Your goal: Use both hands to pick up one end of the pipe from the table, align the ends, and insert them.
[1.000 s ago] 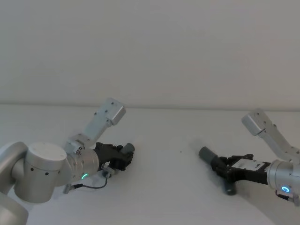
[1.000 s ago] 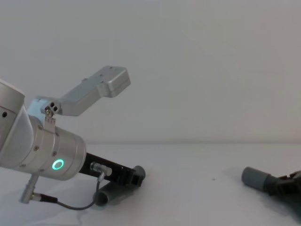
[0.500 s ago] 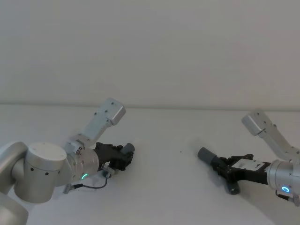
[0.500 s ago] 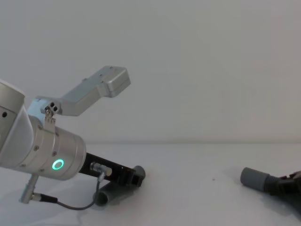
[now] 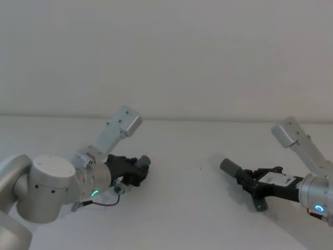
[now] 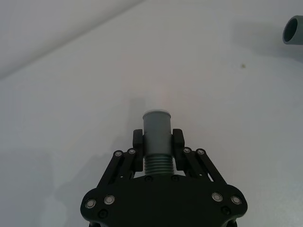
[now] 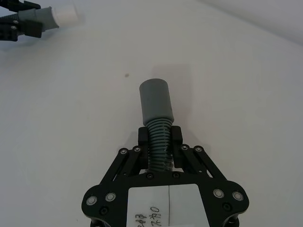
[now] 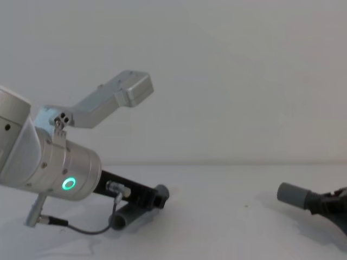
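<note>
My left gripper [image 5: 136,171] is shut on one ribbed grey pipe piece [image 6: 156,124] by its smooth cuff. That cuff points toward the middle of the table [image 5: 182,213]. The piece's rear end [image 8: 122,221] curves down under the wrist. The right wrist view shows this piece's white tip [image 7: 66,14] far off. My right gripper [image 5: 251,183] is shut on the ribs of the other pipe piece [image 7: 155,101]. Its grey cuff [image 5: 228,166] faces left and its tail [image 5: 258,205] bends toward the table. A wide gap separates the two cuffs.
The white table runs back to a plain pale wall. A small dark speck [image 5: 201,168] lies between the two pipe pieces. The left arm's silver wrist with its green ring light [image 8: 68,183] looms at the chest view's left.
Both grippers have risen slightly with their pipe pieces. The right one has also drifted a little to the right. The jaws stay closed.
</note>
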